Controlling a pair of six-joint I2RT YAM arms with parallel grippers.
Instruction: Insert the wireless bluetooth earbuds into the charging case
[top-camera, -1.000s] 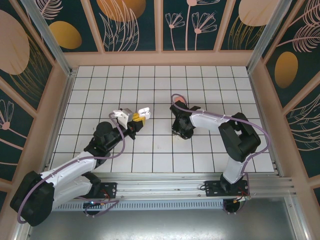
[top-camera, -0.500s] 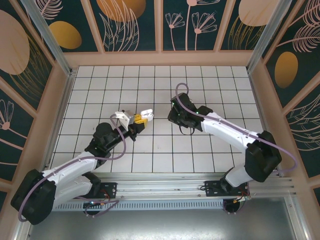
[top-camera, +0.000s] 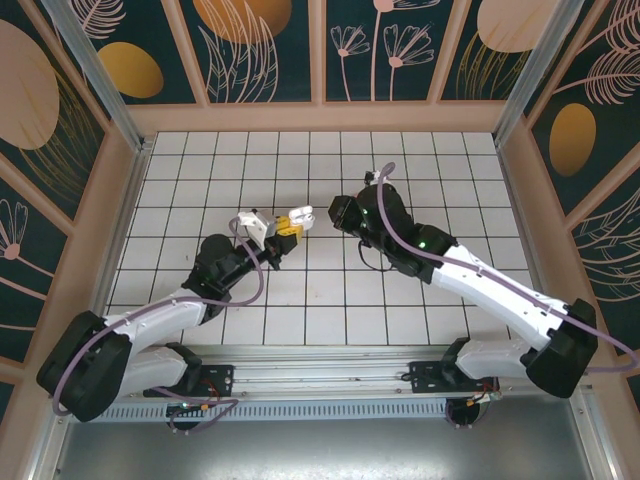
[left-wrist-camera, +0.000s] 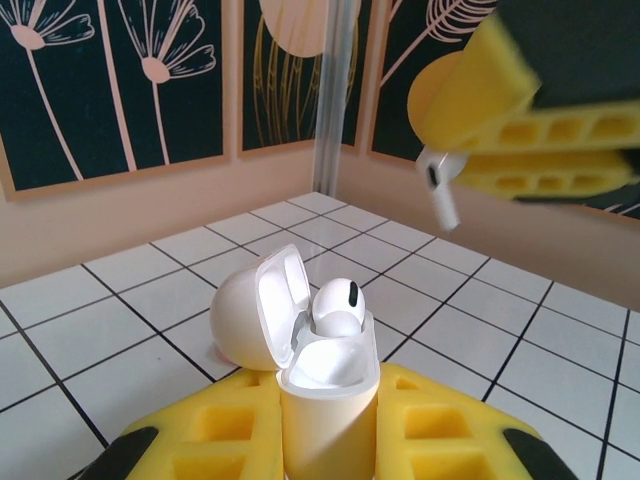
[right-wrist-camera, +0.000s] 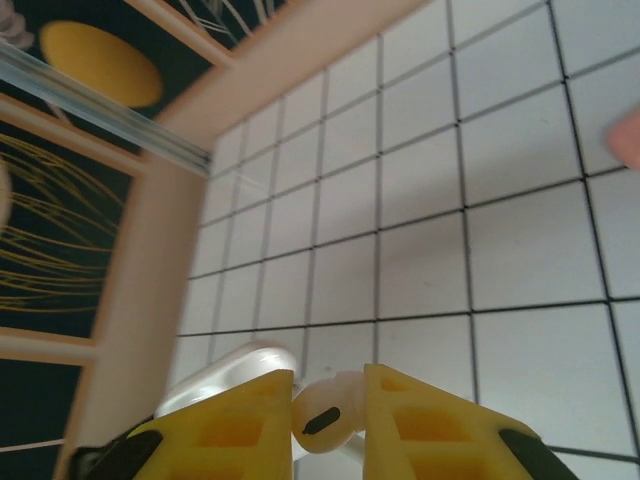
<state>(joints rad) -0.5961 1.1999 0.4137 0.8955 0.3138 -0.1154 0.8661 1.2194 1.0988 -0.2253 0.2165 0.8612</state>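
From overhead, the charging case is a small white speck at the tip of the left end effector. The bud carried by the right end effector is too small to make out there.

The left wrist view is clearer. The case stands upright, its lower body hidden between the yellow pads, which press against its sides, and its base is cut off by the bottom edge. Its lid is swung open to the left. One white earbud sits in a well with its rounded head showing and its stem hidden inside.

A second earbud, white with a dark slot, hangs stem-down above and to the right of the case, clear of it. It is pinched between the right end effector's pads.

In the right wrist view that bud's head shows whole between the pads, with the blurred lid just beside it. A cropped pink blur at the right edge may be a salmon-pink thing lying on the tiled counter.
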